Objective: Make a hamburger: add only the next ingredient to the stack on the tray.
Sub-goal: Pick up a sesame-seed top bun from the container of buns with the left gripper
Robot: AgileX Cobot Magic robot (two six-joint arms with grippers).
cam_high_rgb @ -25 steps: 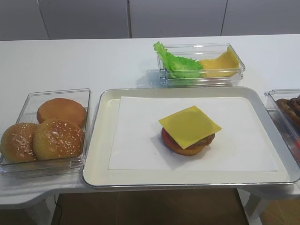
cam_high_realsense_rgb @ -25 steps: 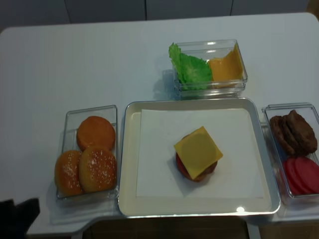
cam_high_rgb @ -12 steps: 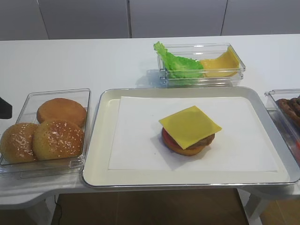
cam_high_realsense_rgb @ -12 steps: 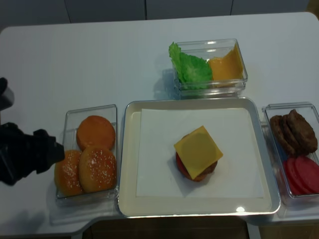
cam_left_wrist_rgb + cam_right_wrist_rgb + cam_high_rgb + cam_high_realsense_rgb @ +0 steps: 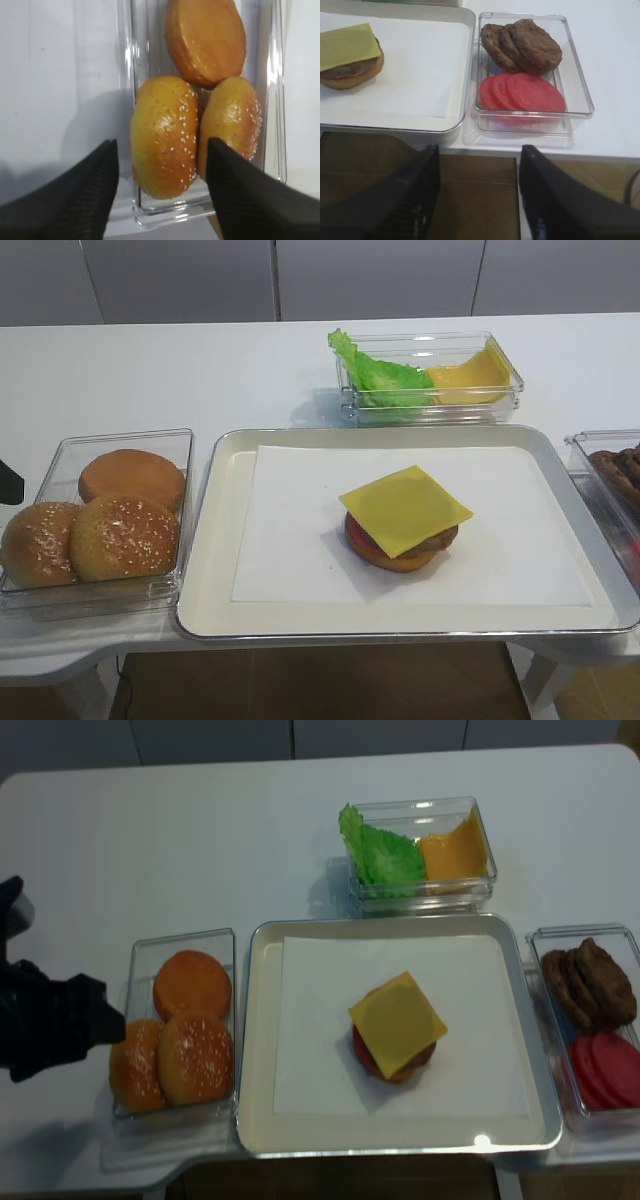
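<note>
The stack (image 5: 405, 515) of bun base, tomato, patty and square yellow cheese sits on the paper-lined tray (image 5: 222, 540), at about its middle, and also shows as the stack (image 5: 350, 55) in the right wrist view. Two sesame-seeded bun tops (image 5: 125, 535) (image 5: 40, 543) lie in a clear bin (image 5: 185, 440) left of the tray. My left gripper (image 5: 110, 1020) hovers at that bin's left side, open and empty. In its own view, the left gripper (image 5: 161, 145) frames the nearer sesame bun top (image 5: 165, 135). My right gripper (image 5: 479, 150) is open and empty, off the table's front edge.
A smooth seedless bun (image 5: 132, 478) shares the bin with the sesame tops. A clear bin of lettuce and cheese (image 5: 425, 375) stands behind the tray. A clear bin with patties and tomato slices (image 5: 525, 65) sits right of the tray.
My left gripper came in from the lower left corner and now sits beside the bun bin. Its opening is unchanged. Nothing on the table moved.
</note>
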